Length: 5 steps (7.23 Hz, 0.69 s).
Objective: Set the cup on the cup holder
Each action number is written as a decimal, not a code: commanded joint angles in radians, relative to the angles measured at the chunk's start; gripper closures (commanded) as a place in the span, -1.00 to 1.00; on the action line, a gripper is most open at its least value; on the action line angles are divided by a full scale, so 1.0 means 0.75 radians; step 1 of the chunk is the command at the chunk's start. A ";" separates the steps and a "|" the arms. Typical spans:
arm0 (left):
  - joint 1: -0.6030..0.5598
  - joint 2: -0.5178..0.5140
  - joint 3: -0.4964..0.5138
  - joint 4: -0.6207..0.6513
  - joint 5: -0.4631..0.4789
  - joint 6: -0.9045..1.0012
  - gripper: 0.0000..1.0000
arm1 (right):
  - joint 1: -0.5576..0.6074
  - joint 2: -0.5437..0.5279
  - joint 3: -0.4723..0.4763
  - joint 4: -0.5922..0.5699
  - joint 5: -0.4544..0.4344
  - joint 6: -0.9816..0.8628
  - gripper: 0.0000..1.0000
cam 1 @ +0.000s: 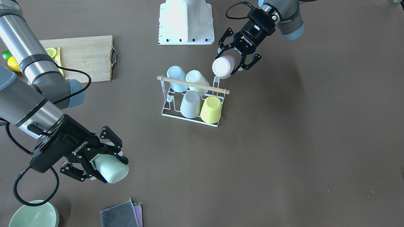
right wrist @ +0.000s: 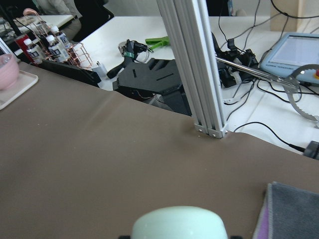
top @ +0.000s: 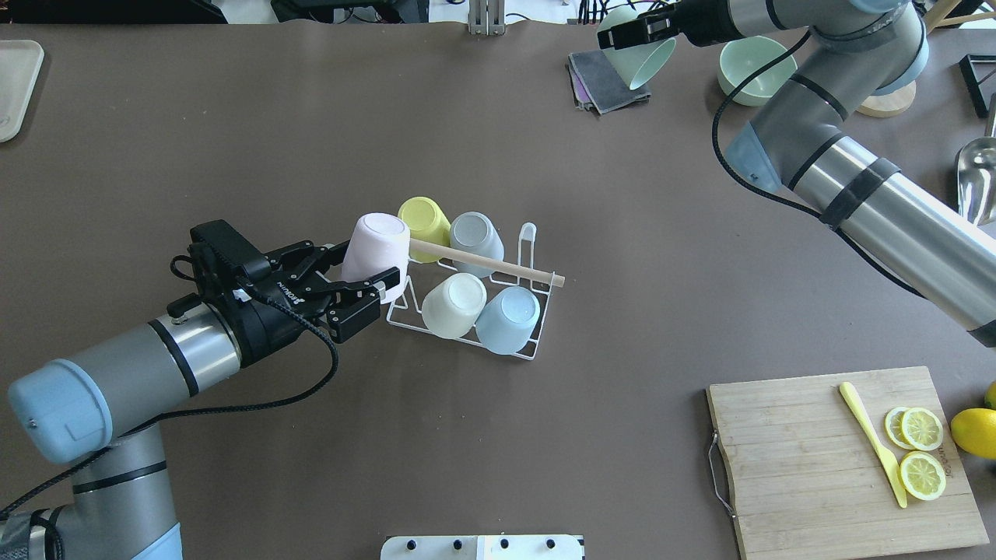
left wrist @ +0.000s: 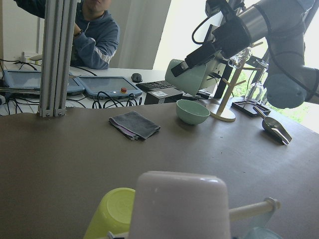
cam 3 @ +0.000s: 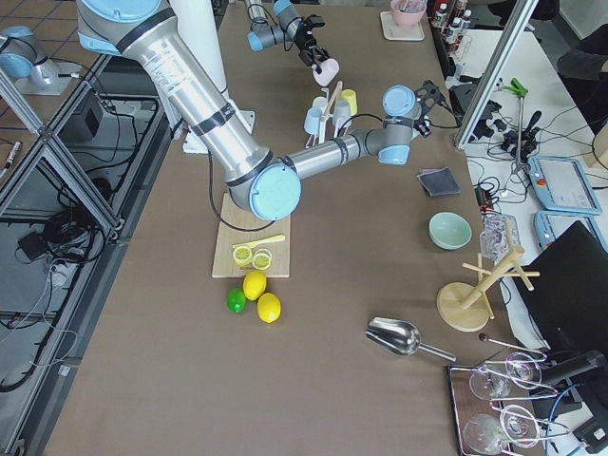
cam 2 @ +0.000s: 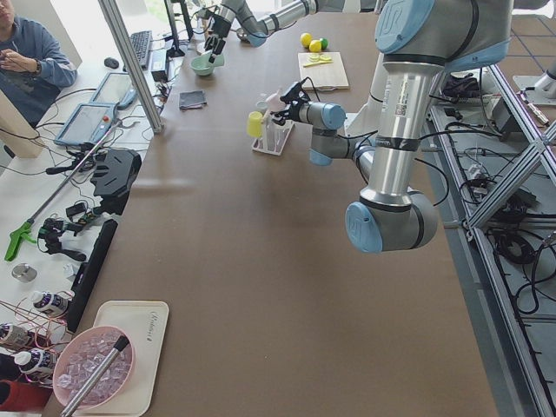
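At mid worktop [top: 233, 140], the holder [top: 498, 267] carries four upturned cups. The left tool [top: 366, 268] clamps a pink cup [top: 377, 245] mouth-down at the holder's end, likely to line it up with a free prong. The right tool [cam 1: 110, 168] clamps a mint cup [cam 1: 113, 172] well apart, probably next in line.

ROBOTIQ on left pincer [cam 1: 229, 64], right pincer [cam 1: 111, 169] (white letters, black body).

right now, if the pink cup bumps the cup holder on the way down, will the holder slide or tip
Probably slides: the cup holder is thin wire on a smooth table. Tipping seems less likely, since four cups already weigh its base.
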 commanded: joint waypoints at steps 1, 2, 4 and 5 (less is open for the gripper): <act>0.004 -0.049 0.060 -0.009 0.001 0.000 1.00 | -0.218 -0.129 0.101 0.345 -0.354 0.108 1.00; 0.008 -0.065 0.074 -0.009 0.001 -0.002 1.00 | -0.246 -0.146 0.089 0.459 -0.407 0.106 1.00; 0.008 -0.082 0.095 -0.011 0.001 -0.002 1.00 | -0.262 -0.146 0.085 0.568 -0.468 0.111 1.00; 0.008 -0.082 0.097 -0.013 0.001 -0.002 1.00 | -0.313 -0.130 0.085 0.611 -0.562 0.109 1.00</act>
